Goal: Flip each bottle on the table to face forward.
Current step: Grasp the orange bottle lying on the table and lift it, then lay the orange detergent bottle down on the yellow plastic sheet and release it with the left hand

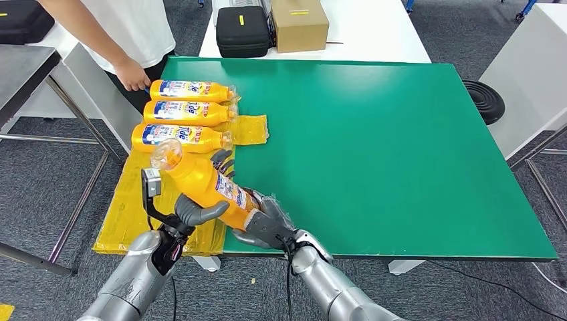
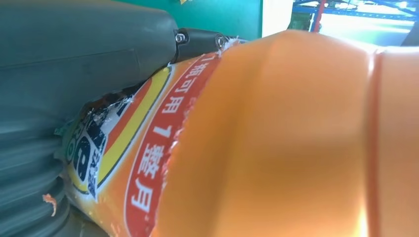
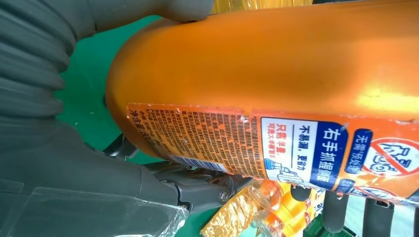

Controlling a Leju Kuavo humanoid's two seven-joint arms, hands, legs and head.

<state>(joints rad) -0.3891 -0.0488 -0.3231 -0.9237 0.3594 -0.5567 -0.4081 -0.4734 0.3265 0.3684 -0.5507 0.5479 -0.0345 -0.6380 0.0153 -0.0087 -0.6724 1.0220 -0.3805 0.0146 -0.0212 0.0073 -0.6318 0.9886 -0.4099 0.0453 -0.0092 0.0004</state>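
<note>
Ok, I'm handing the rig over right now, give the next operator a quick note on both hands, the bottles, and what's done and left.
Left hand grips the middle of the held bottle; right hand holds its base end. The bottle is tilted above the near left table edge, cap end pointing away, small-print label toward the right wrist camera.
Three bottles lie in a row on the yellow sheet, front labels up: these look done.
Left: finish turning the held bottle and lay it down near the row. A person's hand is near the far bottle.
</note>
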